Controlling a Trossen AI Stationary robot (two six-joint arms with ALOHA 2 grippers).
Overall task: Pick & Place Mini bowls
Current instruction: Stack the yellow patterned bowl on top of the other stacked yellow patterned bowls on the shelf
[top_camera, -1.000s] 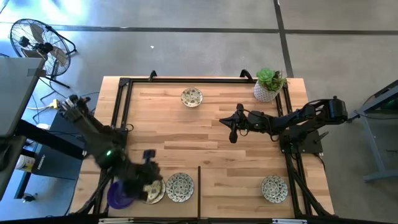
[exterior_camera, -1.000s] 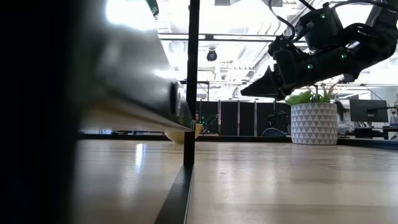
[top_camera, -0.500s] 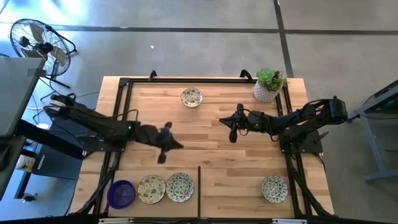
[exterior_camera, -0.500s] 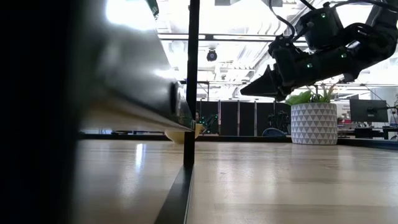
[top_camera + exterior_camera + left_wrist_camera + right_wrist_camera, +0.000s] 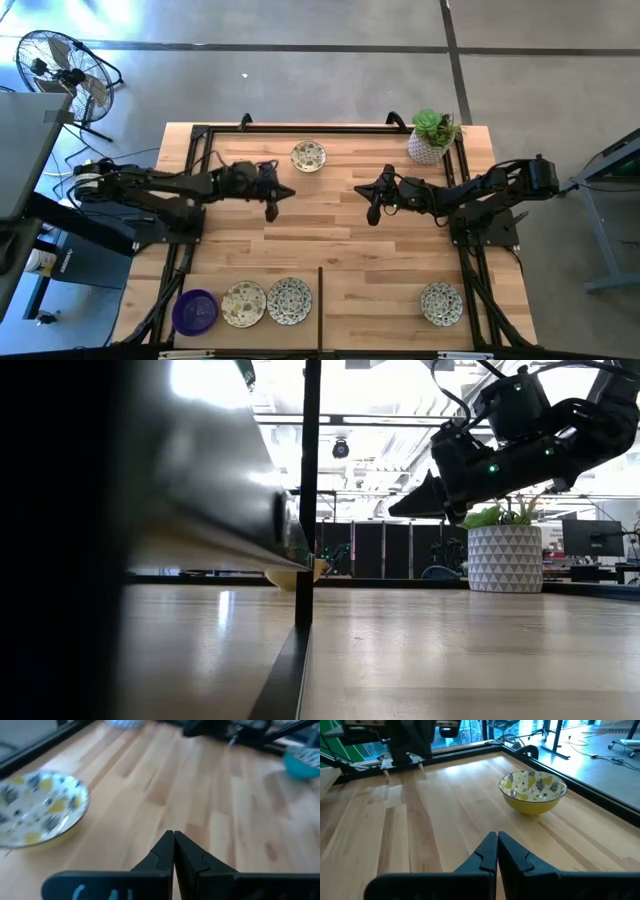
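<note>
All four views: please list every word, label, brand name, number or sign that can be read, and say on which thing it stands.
No text can be read in any view.
Left tool: pale blue marks on the dark body behind its shut fingers, too blurred to read.
Mini bowls, white pot and table: only patterns and wood grain, no lettering.

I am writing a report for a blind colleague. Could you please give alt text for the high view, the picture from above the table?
Seen from above, a wooden table has two dark arms over its middle, the left gripper and right gripper both shut and empty. One patterned bowl sits near the far edge beside a potted plant; a purple bowl and three patterned ones line the near edge.
</note>
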